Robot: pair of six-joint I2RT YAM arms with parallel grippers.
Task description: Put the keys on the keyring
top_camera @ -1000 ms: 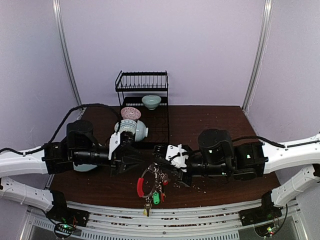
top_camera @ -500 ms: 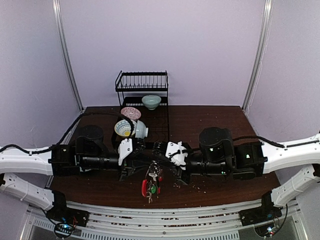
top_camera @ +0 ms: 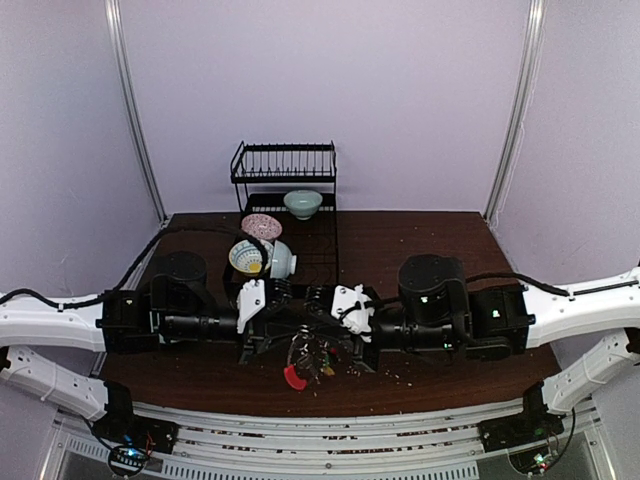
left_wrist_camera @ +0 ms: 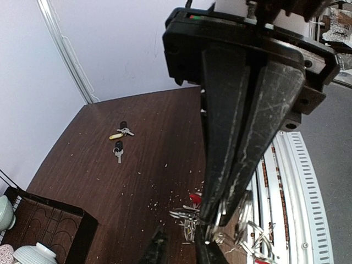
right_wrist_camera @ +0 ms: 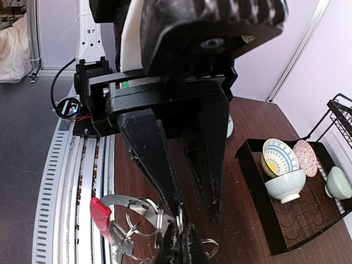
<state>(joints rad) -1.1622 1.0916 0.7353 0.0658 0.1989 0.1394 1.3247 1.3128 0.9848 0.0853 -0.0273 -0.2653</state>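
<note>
"The keyring (top_camera: 303,362), where is it?"
"Pinched at the tips of the right gripper, squeezed tight. The left gripper is slightly open just beside it. The loose keys (left_wrist_camera: 117,147) lie far from both."

Four bowls (top_camera: 303,203), one rack (top_camera: 284,160), one keyring (top_camera: 296,376).

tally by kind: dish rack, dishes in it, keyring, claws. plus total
Dish rack: 1
Dishes in it: 4
Keyring: 1
Claws: 2, left claw and right claw
Total: 8
</note>
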